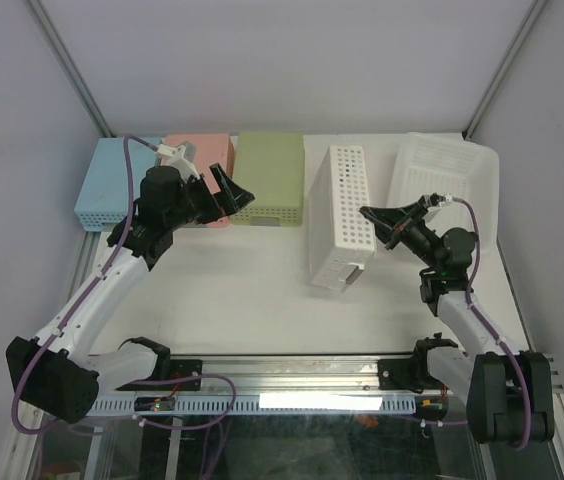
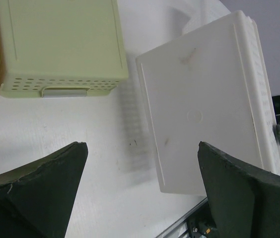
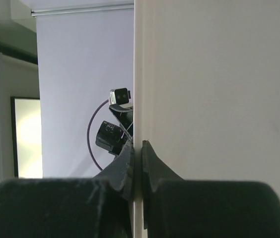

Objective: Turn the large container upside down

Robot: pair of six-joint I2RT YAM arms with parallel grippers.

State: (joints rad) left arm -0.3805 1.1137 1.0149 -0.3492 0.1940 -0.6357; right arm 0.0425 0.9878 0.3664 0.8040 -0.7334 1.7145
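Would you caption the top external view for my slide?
Right gripper pinches the white perforated container, standing on its side; left gripper open.

White hole-dotted container (image 1: 342, 215); green bin (image 1: 270, 175), pink bin (image 1: 214, 150), blue bin (image 1: 102, 185).

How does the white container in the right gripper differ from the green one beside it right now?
Pose: the white container stands on one long side, a perforated wall facing up; the green container lies flat, base up.
Hold: the right gripper pinches the white container's rim; nothing touches the green container.
Size: the white container looks longer than the green one.
Both are rectangular with perforated walls.
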